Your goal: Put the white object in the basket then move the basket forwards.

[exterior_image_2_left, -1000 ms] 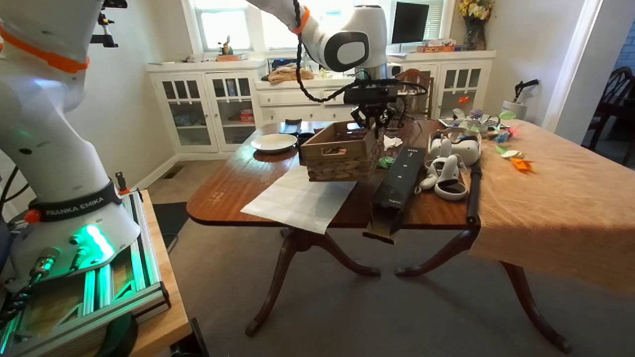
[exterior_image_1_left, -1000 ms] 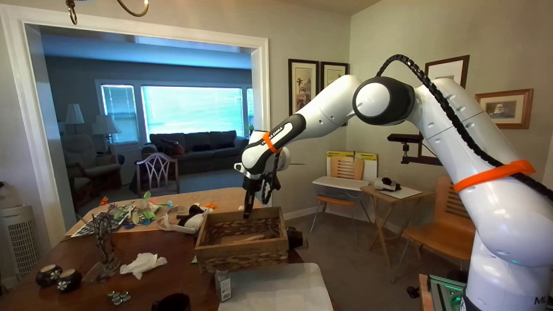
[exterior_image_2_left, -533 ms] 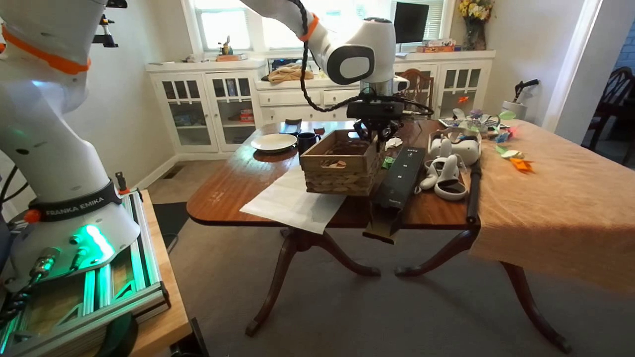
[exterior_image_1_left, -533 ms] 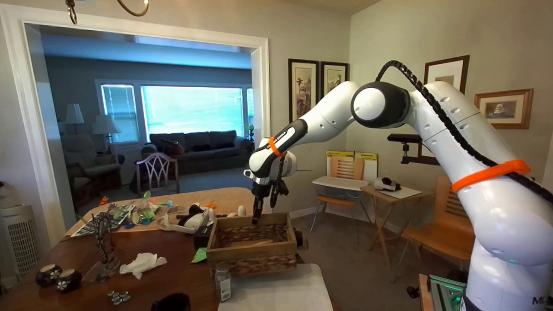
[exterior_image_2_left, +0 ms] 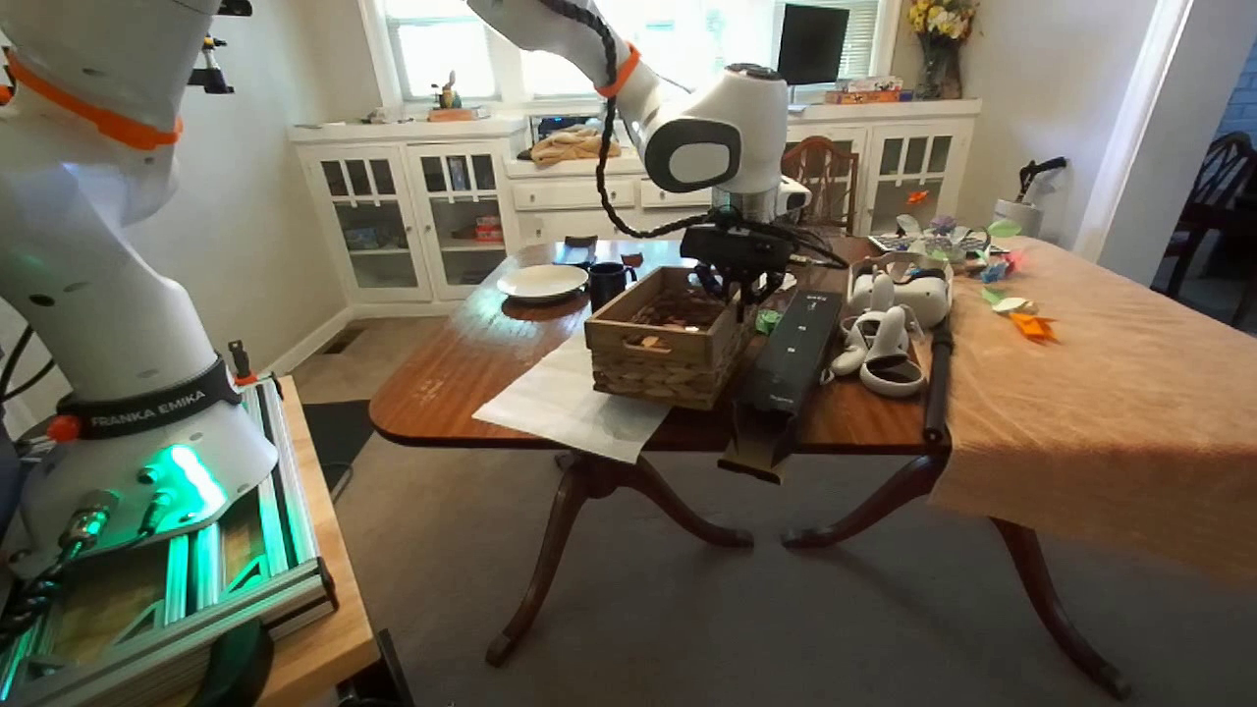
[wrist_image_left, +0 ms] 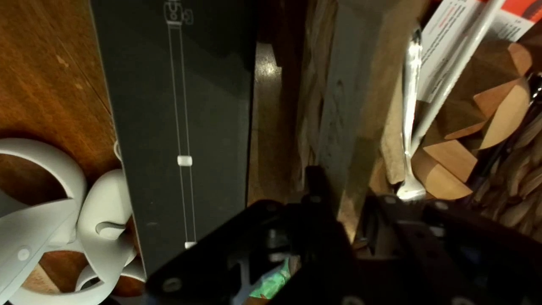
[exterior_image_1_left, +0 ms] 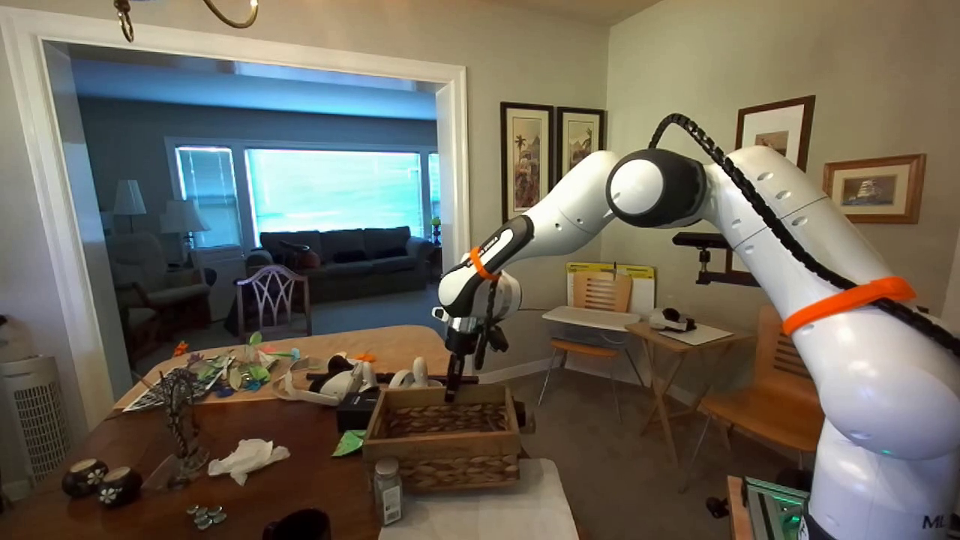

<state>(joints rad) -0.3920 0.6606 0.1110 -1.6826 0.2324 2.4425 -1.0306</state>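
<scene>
Brown surface: one plate, one mug, two controllers; one basket, its rim inside the hand's pinch.

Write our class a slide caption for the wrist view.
Fingers straddle the rim of the basket, a black box outside, a metal utensil inside.

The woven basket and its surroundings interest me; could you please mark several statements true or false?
1. The tool straddles a wall of the woven basket. True.
2. The basket is empty. False: a metal utensil lies inside.
3. The black cardboard box lies between the basket and the white VR controllers. True.
4. The controllers are inside the black cardboard box. False: they lie on the wooden table.
5. The labelled jar stands upright. True.
</scene>
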